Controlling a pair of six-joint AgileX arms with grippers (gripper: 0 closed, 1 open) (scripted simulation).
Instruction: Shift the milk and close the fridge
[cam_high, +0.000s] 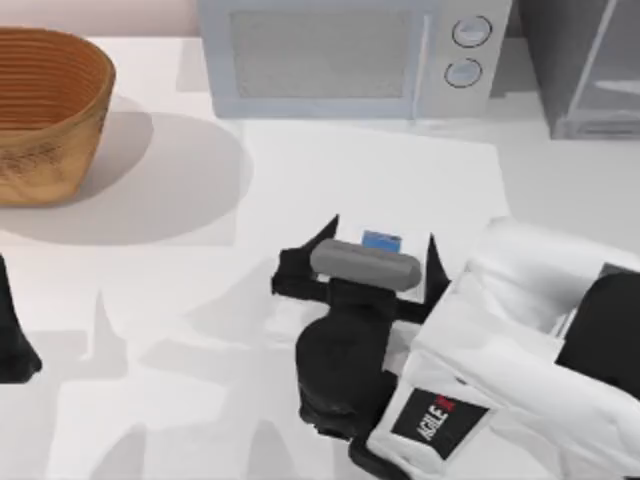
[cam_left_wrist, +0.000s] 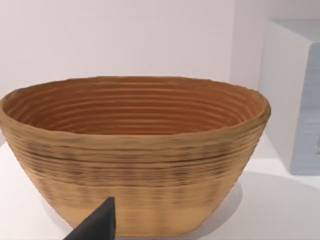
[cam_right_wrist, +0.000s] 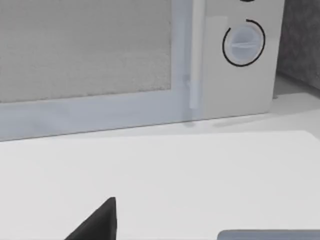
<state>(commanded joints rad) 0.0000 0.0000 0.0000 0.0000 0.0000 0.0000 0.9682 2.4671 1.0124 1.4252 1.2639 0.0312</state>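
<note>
The milk (cam_high: 381, 241) stands mid-table in front of the microwave, with only its blue top and a strip of white side showing under my right arm. My right gripper (cam_high: 380, 252) hangs over it, open, one dark finger on each side of the carton. The right wrist view shows one fingertip (cam_right_wrist: 97, 222) apart from a grey-blue edge (cam_right_wrist: 270, 234) that may be the carton's top. The fridge (cam_high: 590, 70), a grey cabinet with a glassy panel, stands at the back right corner. My left gripper (cam_high: 15, 340) is parked at the left edge, open, with one fingertip (cam_left_wrist: 97, 222) in front of the basket.
A pale microwave (cam_high: 340, 55) with two round knobs (cam_high: 470, 32) stands at the back centre, just left of the fridge. A woven basket (cam_high: 45, 110) sits at the back left. The white tabletop (cam_high: 200, 330) lies bare between the two arms.
</note>
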